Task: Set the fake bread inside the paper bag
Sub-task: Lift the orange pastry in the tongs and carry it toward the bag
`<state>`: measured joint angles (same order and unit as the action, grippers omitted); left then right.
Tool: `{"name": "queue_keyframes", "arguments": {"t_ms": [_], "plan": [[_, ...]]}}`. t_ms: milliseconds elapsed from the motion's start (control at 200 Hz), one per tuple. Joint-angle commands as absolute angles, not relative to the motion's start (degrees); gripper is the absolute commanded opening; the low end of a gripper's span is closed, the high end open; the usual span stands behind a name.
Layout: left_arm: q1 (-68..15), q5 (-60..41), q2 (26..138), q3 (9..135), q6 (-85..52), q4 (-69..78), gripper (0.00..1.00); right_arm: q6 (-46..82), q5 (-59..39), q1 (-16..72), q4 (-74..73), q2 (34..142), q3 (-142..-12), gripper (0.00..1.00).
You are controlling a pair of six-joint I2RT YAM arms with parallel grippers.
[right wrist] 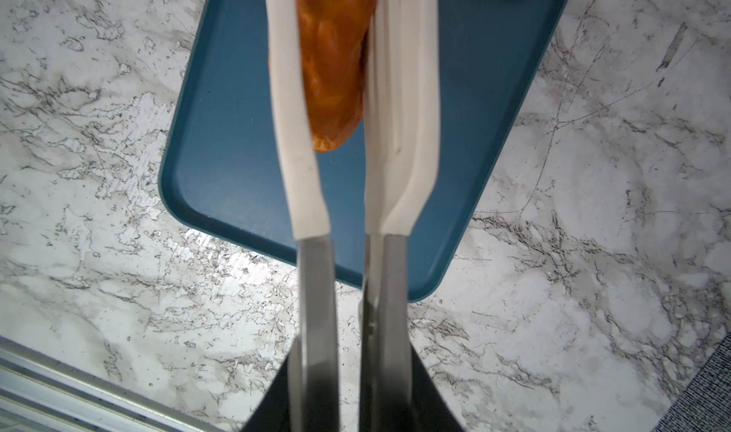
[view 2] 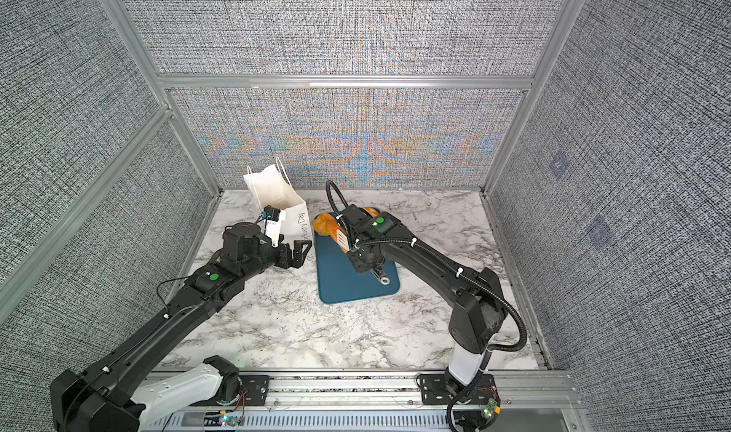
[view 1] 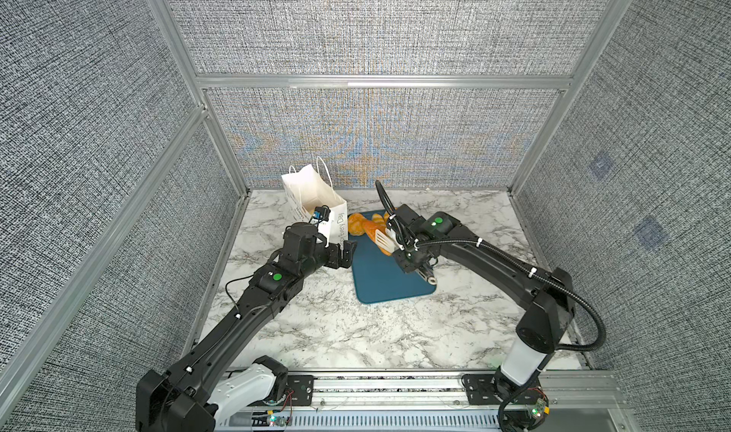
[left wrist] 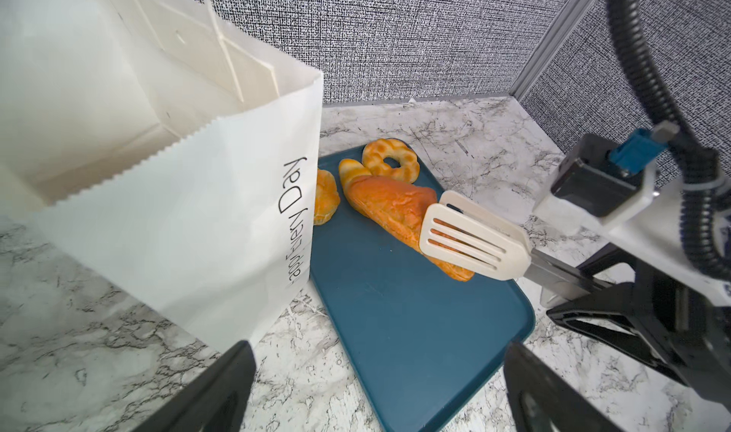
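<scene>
In both top views, the paper bag (view 1: 312, 196) stands mouth-open just beside the far-left corner of the tray (view 1: 389, 287). The left gripper (view 1: 344, 254) is spread wide and empty at the bag's near edge.

Left wrist: the fake bread (left wrist: 389, 165) clusters at the tray's far end; the near half is bare.

Right wrist: the right gripper (right wrist: 356, 370) clamps the tongs (right wrist: 290, 133), whose blades flank the reddish pastry (right wrist: 332, 54).

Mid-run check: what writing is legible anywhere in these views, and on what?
"Every Day": grey lettering up the side of the paper bag; the word before it is blurred and cut short.
On the bag's other face, small print in a top view: too small to read.
None on tray or tongs.
</scene>
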<state>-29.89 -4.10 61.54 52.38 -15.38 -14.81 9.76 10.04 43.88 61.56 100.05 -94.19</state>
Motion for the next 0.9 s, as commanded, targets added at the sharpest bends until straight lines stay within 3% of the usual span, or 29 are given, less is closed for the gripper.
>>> {"name": "queue_keyframes", "arguments": {"t_ms": [0, 895], "plan": [[-29.9, -2.0, 61.0, 53.5, -13.4, -14.3, 0.99, 11.0, 9.9, 44.0, 61.6, 99.7, -95.3, 0.31], [-27.6, -6.1, 62.5, 67.8, -7.2, -24.9, 0.99, 10.2, 7.3, 44.2, 60.5, 97.1, -110.1, 0.31]]}}
